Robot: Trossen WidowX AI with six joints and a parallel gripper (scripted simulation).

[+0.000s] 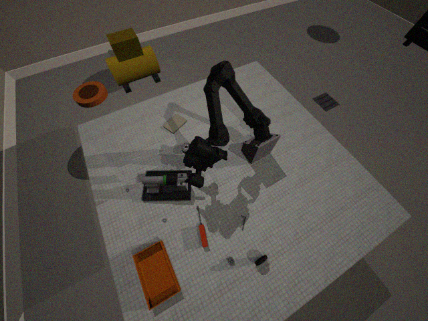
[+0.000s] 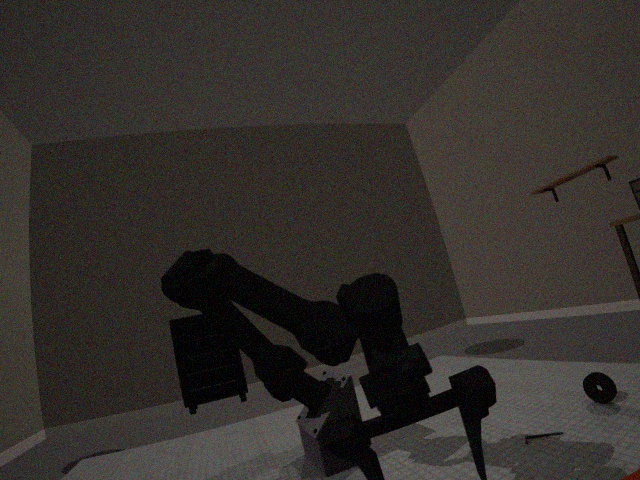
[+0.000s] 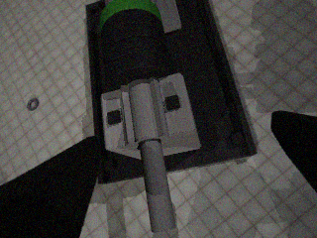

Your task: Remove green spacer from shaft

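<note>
A dark base tray [image 1: 166,198] [image 3: 198,55] holds a grey cylindrical housing [image 1: 154,179] at its far left in the top view. The green spacer [image 1: 164,179] [image 3: 131,6] sits around the shaft line against the housing. A dark stack of spacers [image 1: 171,179] [image 3: 131,50] lies between it and a light grey support block [image 1: 182,178] [image 3: 185,124]. The bare grey shaft [image 3: 158,193] sticks out of the block toward the wrist camera. My gripper [image 3: 183,132] is open and empty, its fingers on either side of the shaft line, above the table. In the top view the arm hides the shaft's end.
On the table [image 1: 311,207] are an orange tray [image 1: 157,273], a red screwdriver [image 1: 202,236], a hex key [image 1: 243,222] [image 2: 543,437], a black ring [image 1: 261,259] [image 2: 599,387], a nut [image 1: 230,261], small washers [image 1: 164,220] [image 3: 33,104], a round bearing [image 1: 185,147] and a beige pad [image 1: 175,123].
</note>
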